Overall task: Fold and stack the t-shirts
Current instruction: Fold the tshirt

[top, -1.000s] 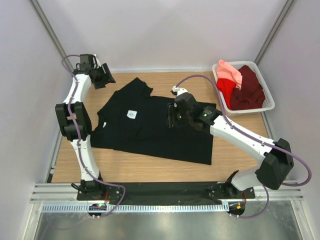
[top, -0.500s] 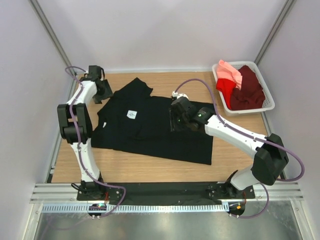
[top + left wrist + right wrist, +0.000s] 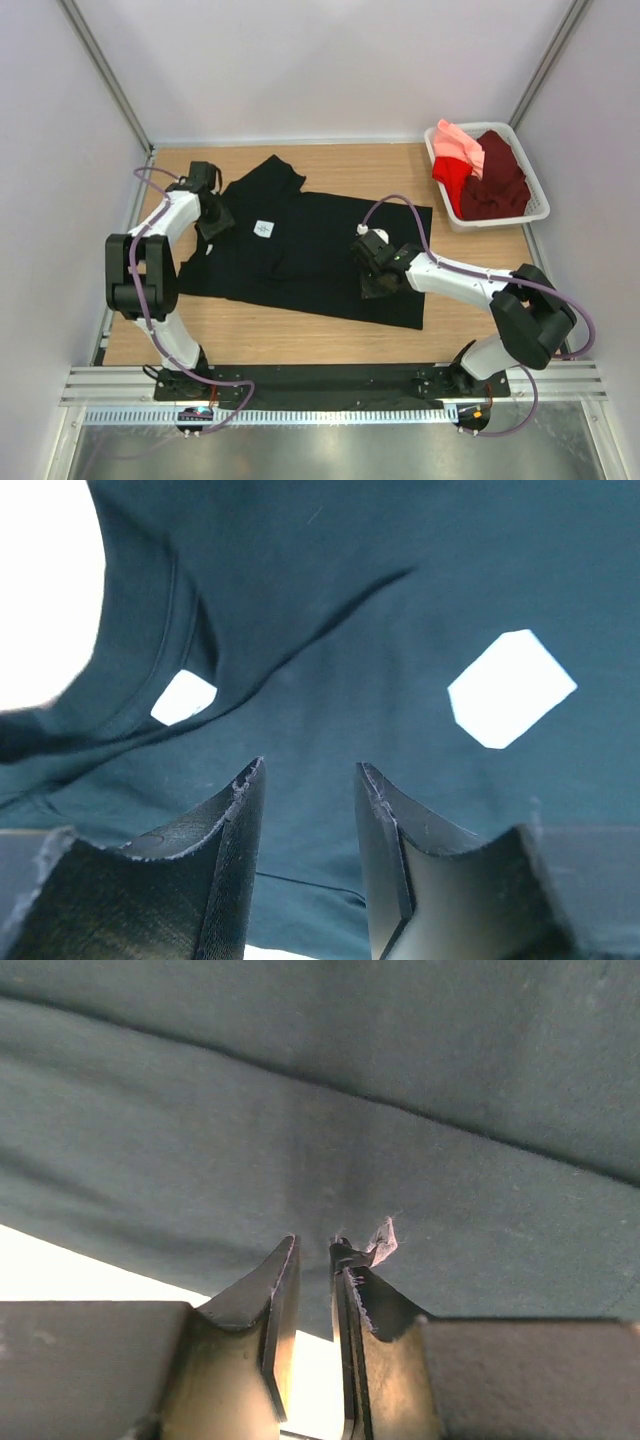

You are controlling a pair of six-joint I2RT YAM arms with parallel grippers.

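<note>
A large black t-shirt [image 3: 300, 250] lies spread flat on the wooden table, its small white square label [image 3: 263, 229] on the chest. My left gripper [image 3: 213, 222] is low over the shirt's left edge by the collar. In the left wrist view that gripper [image 3: 308, 770] is open, with dark cloth under the gap and the label [image 3: 510, 688] ahead to the right. My right gripper [image 3: 375, 280] is down on the shirt near its front hem. Up close, the right gripper [image 3: 315, 1245] has its jaws a narrow gap apart, tips at the cloth beside the hem edge.
A white basket [image 3: 500, 128] at the back right holds a salmon-pink shirt [image 3: 460, 145], a red one [image 3: 452, 178] and a maroon one [image 3: 495, 180]. Bare wood [image 3: 250, 330] runs along the front of the black shirt. Grey walls close in the table on three sides.
The left gripper came from the back left corner down to the shirt's collar side. The right gripper slid from the shirt's middle toward the front hem. Both pairs of jaws narrowed.
</note>
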